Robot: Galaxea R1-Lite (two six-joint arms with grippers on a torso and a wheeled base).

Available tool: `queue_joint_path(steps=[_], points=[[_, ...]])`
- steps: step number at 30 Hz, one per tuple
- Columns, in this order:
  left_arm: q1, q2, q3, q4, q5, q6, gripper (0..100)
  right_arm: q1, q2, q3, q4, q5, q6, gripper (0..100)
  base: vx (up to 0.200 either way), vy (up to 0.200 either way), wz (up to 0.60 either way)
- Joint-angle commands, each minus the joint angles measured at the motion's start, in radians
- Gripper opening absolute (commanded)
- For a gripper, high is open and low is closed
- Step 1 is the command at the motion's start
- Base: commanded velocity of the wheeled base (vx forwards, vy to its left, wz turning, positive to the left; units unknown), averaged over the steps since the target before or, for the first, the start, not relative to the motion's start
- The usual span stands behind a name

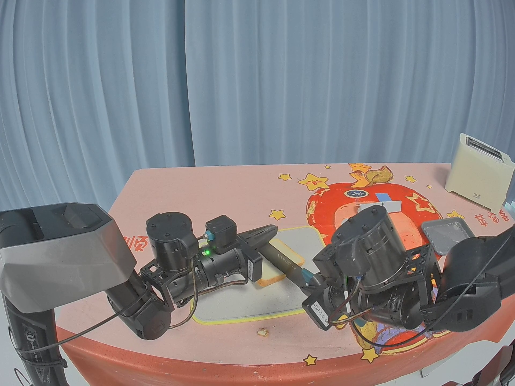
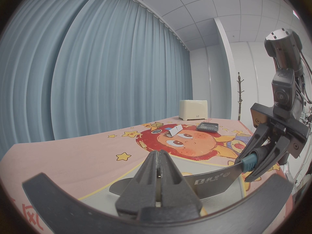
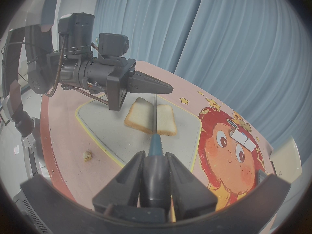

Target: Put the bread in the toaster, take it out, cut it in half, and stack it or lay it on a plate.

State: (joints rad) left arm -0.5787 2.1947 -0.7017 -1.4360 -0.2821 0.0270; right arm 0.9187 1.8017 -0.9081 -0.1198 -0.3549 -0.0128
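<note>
steel knife crosses the bread midway, clearest from right wrist.

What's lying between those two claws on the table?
In the right wrist view, a slice of bread on the cutting board lies between the left gripper and the right gripper, whose knife runs across the slice's middle.

blue curtain behind | pink cartoon tablecloth | crumb — possibly bread — near front edge

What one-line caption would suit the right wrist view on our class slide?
Right gripper holds a knife across the bread on the cutting board, left gripper shut over the bread.
</note>
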Motion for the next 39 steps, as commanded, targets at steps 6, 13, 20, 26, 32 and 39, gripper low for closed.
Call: queue_joint_path(steps=[6,13,20,26,32,39], points=[[-0.015,0.007,0.001,-0.003,0.0,0.001,0,-0.001,0.002,0.04,-0.011,0.001,0.0,0,0.0,0.0,0.0],[-0.012,0.017,0.001,0.003,0.001,0.001,0,-0.001,-0.001,-0.022,-0.012,-0.001,-0.001,0,0.0,0.0,0.0],[-0.013,0.007,0.001,0.0,0.0,-0.001,0,-0.003,0.005,0.029,-0.012,0.001,-0.001,0,0.0,0.0,0.0],[-0.009,-0.016,0.001,0.005,0.0,-0.002,0,-0.003,0.002,0.029,-0.012,-0.001,0.0,0,0.0,0.0,0.0],[-0.012,0.016,0.001,0.003,0.0,-0.001,0,-0.003,-0.004,-0.017,-0.011,-0.001,-0.001,0,0.0,0.0,0.0],[-0.012,0.02,-0.01,-0.003,0.0,-0.002,0,-0.011,0.004,0.043,-0.012,0.001,0.0,0,0.0,0.0,0.0]])
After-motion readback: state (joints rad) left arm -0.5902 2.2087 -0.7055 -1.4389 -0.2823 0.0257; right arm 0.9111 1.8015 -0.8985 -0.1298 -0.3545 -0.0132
